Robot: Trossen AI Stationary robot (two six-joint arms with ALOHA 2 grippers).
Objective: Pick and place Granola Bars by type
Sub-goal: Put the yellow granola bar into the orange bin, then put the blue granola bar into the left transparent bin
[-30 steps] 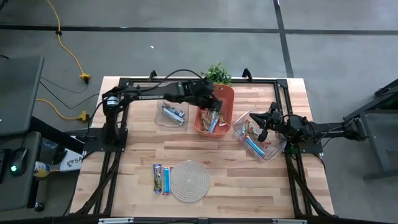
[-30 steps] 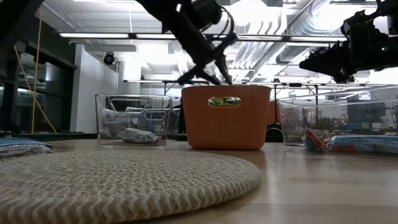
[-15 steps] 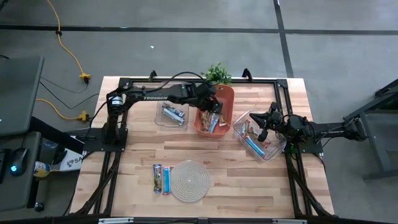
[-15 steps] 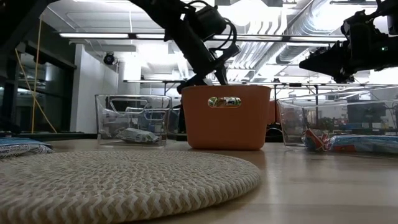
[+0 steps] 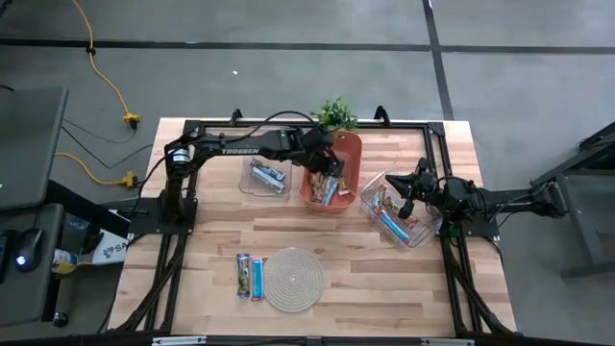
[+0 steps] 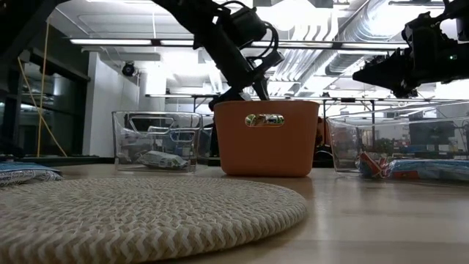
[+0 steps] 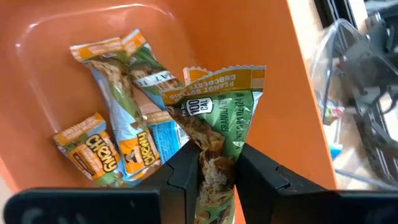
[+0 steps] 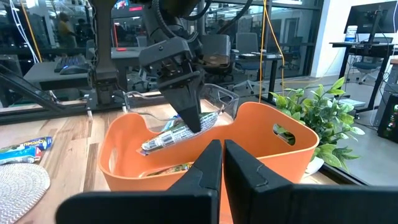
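A green bar and a blue bar still wait on the desk by the mat; left fingers grip a green bar over the orange bin; right fingers are closed, empty

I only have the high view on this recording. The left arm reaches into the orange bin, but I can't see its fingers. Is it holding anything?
Observer: Yes. In the left wrist view the left gripper is shut on a green-wrapped granola bar, pinched at one end.
Operator: Is the bar clear of the bin?
Observer: No. The right wrist view shows it tilted, hanging just inside the orange bin, about level with the rim.
Operator: What else is in there?
Observer: Several more bars lie on the bin floor, in orange, green and blue wrappers.
Operator: And the right arm?
Observer: The right gripper is shut and empty, facing the bin.
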